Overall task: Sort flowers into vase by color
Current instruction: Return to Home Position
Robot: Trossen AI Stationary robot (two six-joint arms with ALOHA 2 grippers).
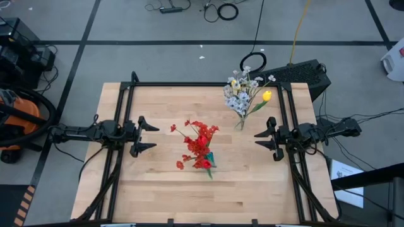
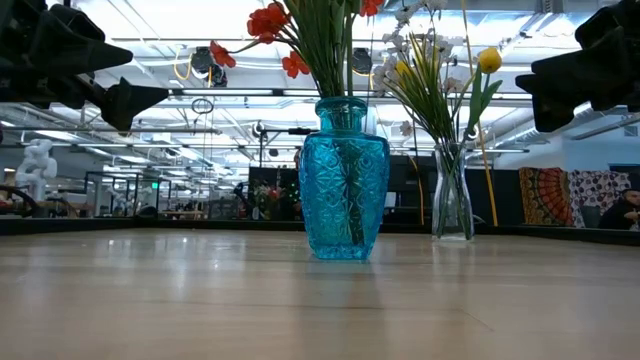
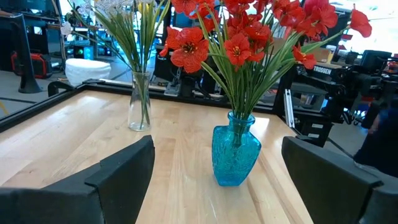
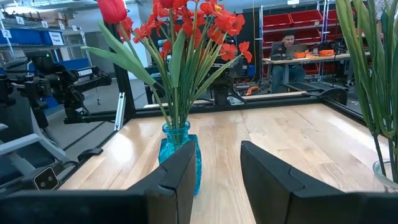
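Observation:
A blue cut-glass vase (image 2: 345,180) stands upright mid-table. It holds red flowers (image 1: 199,144) on green stems, among them a red tulip bud (image 4: 112,9). Toward the far right stands a clear glass vase (image 2: 452,195) with whitish sprigs (image 1: 240,94) and a yellow tulip (image 1: 267,96). My left gripper (image 1: 156,137) hovers level at the table's left side, open, pointing at the blue vase (image 3: 235,155). At the right side my right gripper (image 1: 256,139) hovers level and open, a narrower gap between its fingers. Neither has anything between its fingers.
Black frame rails (image 1: 208,84) run along the table's far edge and down both sides by the arm bases. The bare wooden tabletop (image 1: 189,195) stretches toward the near edge. An orange vacuum (image 1: 16,116) sits off the table at left. A person (image 4: 289,46) sits at a desk beyond.

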